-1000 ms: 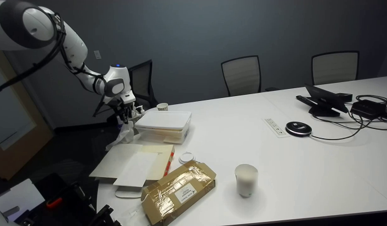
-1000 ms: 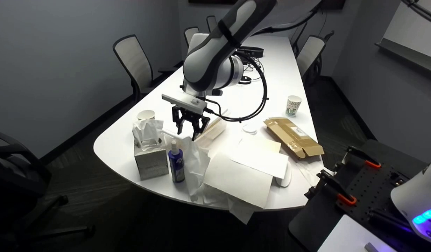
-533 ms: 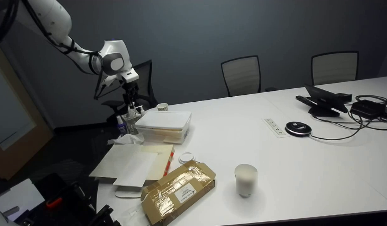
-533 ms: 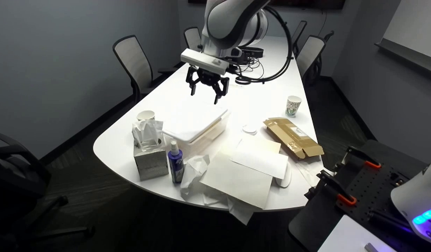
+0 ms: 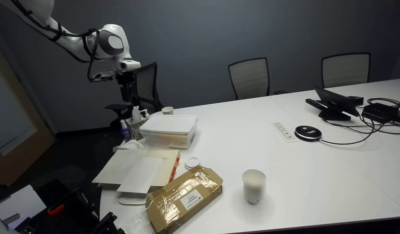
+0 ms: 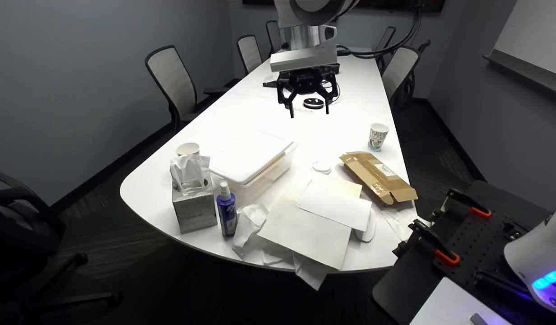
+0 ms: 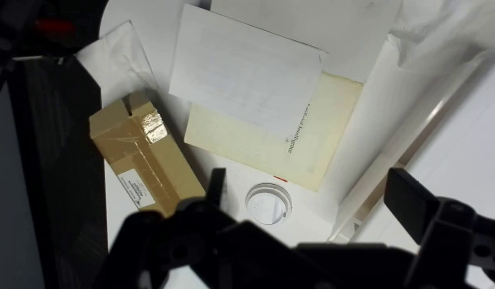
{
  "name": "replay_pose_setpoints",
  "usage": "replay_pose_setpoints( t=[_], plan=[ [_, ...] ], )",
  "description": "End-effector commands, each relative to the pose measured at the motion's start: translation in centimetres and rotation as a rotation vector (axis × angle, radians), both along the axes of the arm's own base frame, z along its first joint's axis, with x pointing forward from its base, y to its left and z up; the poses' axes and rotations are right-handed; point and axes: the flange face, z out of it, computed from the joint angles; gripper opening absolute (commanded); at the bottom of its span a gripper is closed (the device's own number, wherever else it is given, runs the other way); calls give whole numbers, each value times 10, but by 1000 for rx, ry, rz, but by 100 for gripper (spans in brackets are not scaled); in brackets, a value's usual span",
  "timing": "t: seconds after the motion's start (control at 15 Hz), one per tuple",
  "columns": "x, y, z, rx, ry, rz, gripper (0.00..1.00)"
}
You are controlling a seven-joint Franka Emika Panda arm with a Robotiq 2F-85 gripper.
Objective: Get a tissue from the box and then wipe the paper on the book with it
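In both exterior views the tissue (image 6: 251,221) (image 5: 131,145) lies crumpled at the table's edge, between the purple spray bottle and the book. The grey box (image 6: 194,210) (image 5: 136,124) stands beyond that bottle, white tissue poking from its top. Flat on the open book (image 6: 300,241), with its cream page (image 7: 332,132) showing in the wrist view, rests the paper (image 6: 336,210) (image 7: 247,72), a loose pale sheet. My gripper (image 6: 309,113) (image 7: 305,180) hangs high above the table, jaws wide apart and nothing between them. It touches none of these things.
A lidded clear container (image 6: 255,164) stands beside the book, a purple spray bottle (image 6: 227,210) by the box. A brown carton (image 6: 379,176), a white round disc (image 7: 267,204) and paper cups (image 6: 378,136) (image 6: 188,149) are on the table. More white tissue (image 6: 310,271) hangs over the edge.
One second ago the tissue hung upright below my gripper; now it has slumped onto the table. The jaws have spread wider, and the arm has risen away from the tissue and turned.
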Motion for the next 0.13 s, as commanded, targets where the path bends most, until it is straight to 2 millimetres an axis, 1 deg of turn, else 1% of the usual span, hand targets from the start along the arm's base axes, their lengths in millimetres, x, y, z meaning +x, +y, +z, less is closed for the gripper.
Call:
replay_pose_setpoints(
  t=[0.0, 0.07],
  plan=[
    [-14, 0, 4, -35, 51, 109, 100],
    [-15, 1, 4, -38, 57, 128, 100]
  ],
)
